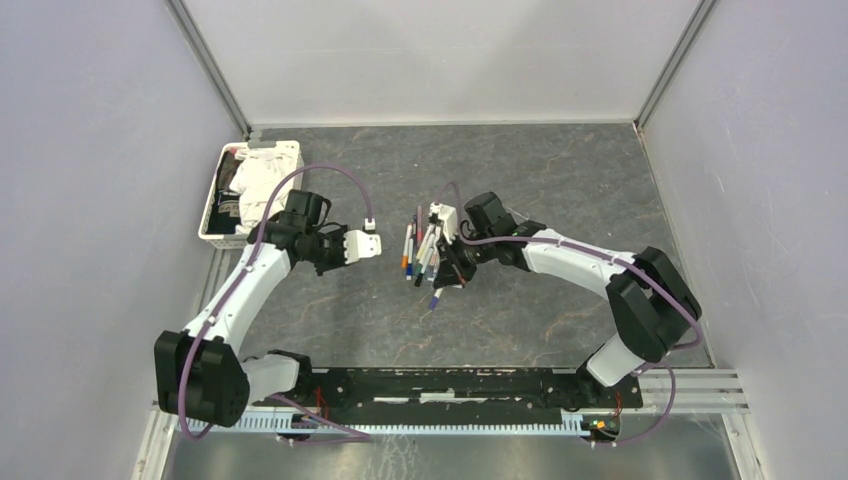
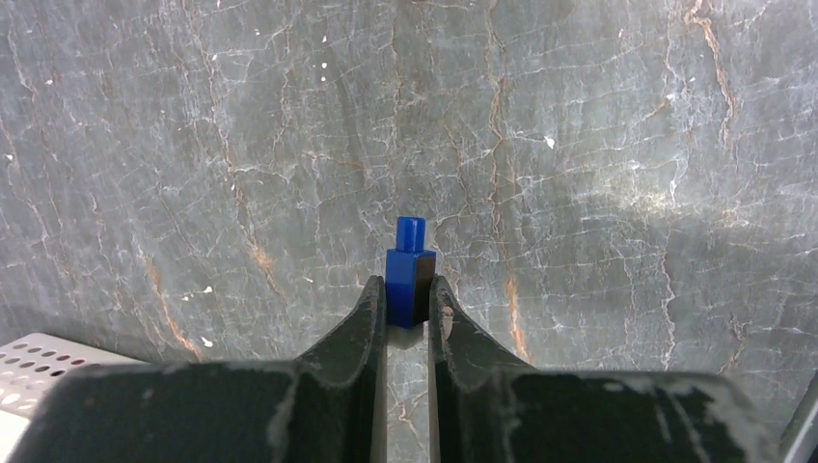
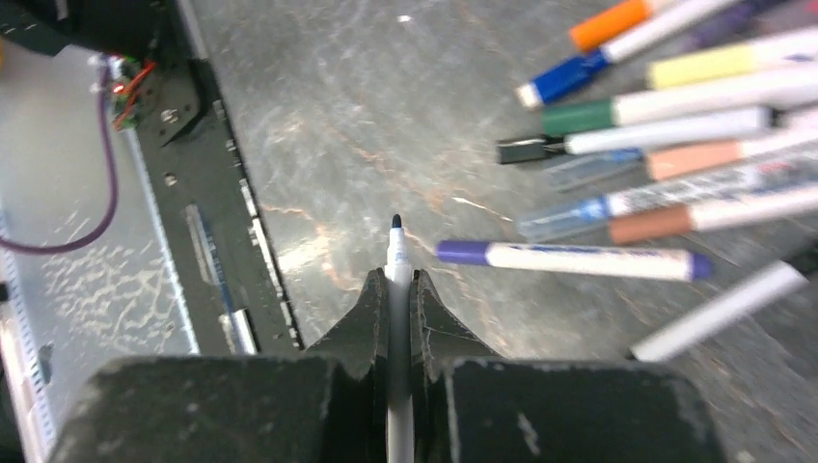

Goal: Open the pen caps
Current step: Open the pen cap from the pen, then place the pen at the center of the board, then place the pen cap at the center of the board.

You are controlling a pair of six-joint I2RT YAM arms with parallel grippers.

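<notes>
**Left gripper** (image 2: 409,295): the jaws are narrow and pinch a blue pen cap (image 2: 410,262). The cap stands between the tips with its small end pointing away from the wrist. It is off its pen and held over bare tabletop (image 2: 627,145), to the left of the pen pile (image 1: 425,250) and clear of it. In my judgement it is held there so that the two arms had room to pull apart.

**Right gripper** (image 3: 396,285): the jaws are closed tight on a white pen (image 3: 395,253) whose dark writing tip is exposed. This is very likely the pen the blue cap belongs to. It is held at the near edge of the pen pile, tip towards the left arm, with the barrel running back between the jaws, a grip along its length that resists a straight pull.

**Pen pile:**
- Most of the pens there keep their caps. I count an orange cap (image 3: 608,24), a blue one (image 3: 569,79), a green one (image 3: 579,118) and a black one (image 3: 526,149).
- A purple cap (image 3: 463,253) sits on a pen lying alone on the near side of the pile.
- The work looks to be at an early stage (one cap off, many to go).

**Container:** a white perforated tray (image 1: 225,238) stands well to the far left of the pen pile, beyond the left arm. It holds bunched white cloth (image 1: 268,168) and some dark items I cannot identify. No loose cap is visible in it, so where the blue cap belongs is unclear.
</notes>
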